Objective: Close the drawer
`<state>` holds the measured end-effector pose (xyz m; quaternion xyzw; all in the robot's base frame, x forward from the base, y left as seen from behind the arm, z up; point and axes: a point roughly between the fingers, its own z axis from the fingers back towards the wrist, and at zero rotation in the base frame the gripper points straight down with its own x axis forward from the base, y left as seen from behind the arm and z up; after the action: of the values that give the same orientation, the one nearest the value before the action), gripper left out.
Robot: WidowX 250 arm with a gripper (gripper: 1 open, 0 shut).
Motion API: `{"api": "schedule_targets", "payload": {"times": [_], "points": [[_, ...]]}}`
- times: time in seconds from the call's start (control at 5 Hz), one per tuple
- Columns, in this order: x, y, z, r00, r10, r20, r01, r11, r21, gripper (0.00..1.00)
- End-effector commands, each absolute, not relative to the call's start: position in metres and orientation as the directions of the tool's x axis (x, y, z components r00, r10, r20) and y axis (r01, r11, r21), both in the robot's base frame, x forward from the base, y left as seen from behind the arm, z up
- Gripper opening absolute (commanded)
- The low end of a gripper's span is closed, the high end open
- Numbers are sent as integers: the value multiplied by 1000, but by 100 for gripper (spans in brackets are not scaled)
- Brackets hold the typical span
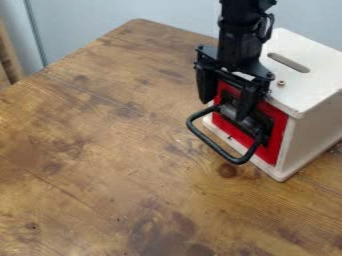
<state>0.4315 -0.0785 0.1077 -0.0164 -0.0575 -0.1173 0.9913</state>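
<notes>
You see the open claw [230, 84] pressed against the red drawer [258, 125], which sits flush in the white cabinet [305, 90].

The desk [94, 150] is worn, stained wood, matt and grainy. The cabinet box [310, 85] looks smooth painted white. The drawer [271, 138] front is glossy red with a black loop handle [221, 140].

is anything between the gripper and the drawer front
Nothing visible. The gripper sits right at the red drawer, just above its black loop handle, with the drawer looking nearly flush in the white cabinet.
</notes>
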Motion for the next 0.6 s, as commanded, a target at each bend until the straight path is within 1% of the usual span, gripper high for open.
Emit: {"api": "schedule_targets", "payload": {"times": [0.0,0.2,0.4], "points": [[453,-103,144,936,-203,287,225,973,-47,100],[456,-99,144,949,-169,266,184,982,-31,100],[456,-102,142,946,-183,269,196,980,-20,100]]}}
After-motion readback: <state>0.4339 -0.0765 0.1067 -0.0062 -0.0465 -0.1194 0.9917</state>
